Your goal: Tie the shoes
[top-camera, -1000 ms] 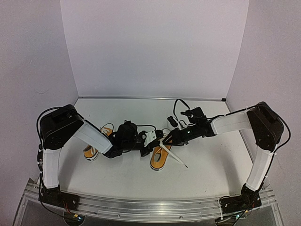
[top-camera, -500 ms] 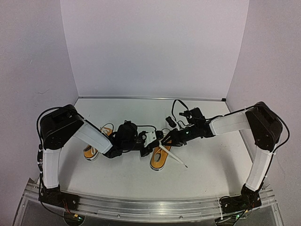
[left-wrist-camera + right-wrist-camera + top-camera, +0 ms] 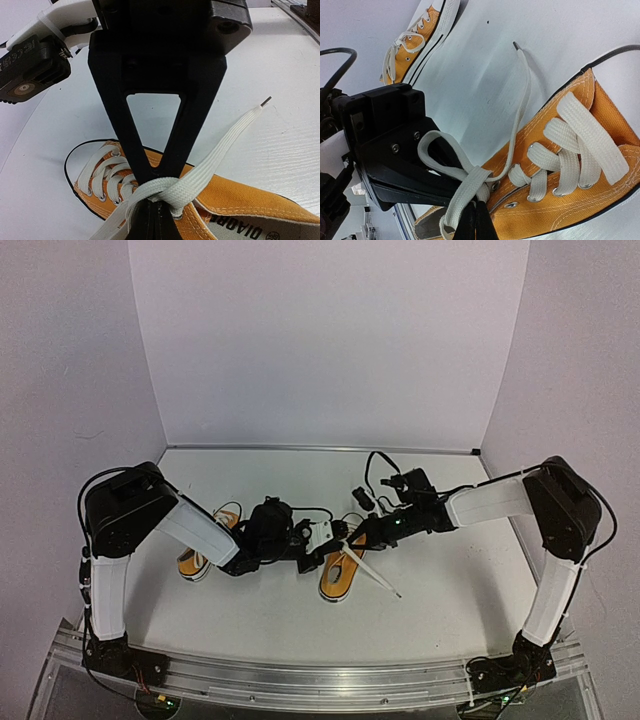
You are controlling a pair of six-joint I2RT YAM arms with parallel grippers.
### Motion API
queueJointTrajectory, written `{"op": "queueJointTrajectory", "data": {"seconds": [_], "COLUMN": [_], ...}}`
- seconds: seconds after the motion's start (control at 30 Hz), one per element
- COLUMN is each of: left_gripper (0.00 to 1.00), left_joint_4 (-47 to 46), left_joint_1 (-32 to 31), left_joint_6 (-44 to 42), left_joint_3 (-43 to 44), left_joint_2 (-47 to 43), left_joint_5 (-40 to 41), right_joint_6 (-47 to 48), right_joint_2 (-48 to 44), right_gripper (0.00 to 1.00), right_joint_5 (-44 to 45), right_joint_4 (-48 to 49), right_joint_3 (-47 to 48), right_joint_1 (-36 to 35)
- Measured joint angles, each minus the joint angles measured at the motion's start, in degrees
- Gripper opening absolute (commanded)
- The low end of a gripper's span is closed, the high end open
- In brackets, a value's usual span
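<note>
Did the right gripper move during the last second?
Yes, slightly: the right gripper crept left over the shoe, which stayed put.

The left arm [image 3: 195, 528] and right arm [image 3: 490, 502] show white covers, black joints and looping black cables [image 3: 378, 462].

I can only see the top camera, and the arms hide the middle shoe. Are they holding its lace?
Observer: Yes. The left wrist view shows the left gripper shut on the white lace just above the orange sneaker.
Operator: And the other arm?
Observer: Its own camera shows the right gripper shut on that same crossing of strands, tip to tip with the left one.
Operator: Is there a bow?
Observer: None yet; one lace loop drapes over the left gripper.
</note>
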State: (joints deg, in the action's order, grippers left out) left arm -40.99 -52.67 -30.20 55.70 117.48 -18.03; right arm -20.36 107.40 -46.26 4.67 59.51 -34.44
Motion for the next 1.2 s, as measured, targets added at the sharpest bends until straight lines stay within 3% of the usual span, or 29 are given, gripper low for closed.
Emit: {"op": "queueJointTrajectory", "data": {"seconds": [0.7,0.97,1.2], "left_gripper": [0.31,0.52,0.55], "left_joint_4": [5.7,8.81,12.17], "left_joint_1": [-0.03,2.37,3.11], "left_joint_6": [-2.98,-2.68,-2.49], "left_joint_3": [-4.48,-5.35,-4.11], "left_joint_2": [-7.85,-10.35,-10.37], "left_joint_5": [3.49,4.62,3.81], "right_joint_6": [2.12,2.21,2.3], "right_joint_2": [-3.29,-4.07,-4.12], "right_gripper": [0.0,0.0,0.0], "right_joint_5": [2.27,2.24,2.07], "right_joint_4": [-1.75,-1.86,-1.94], "right_joint_3": [-0.04,-0.07,-0.07], "right_joint_1": [0.72,0.72,0.72]}}
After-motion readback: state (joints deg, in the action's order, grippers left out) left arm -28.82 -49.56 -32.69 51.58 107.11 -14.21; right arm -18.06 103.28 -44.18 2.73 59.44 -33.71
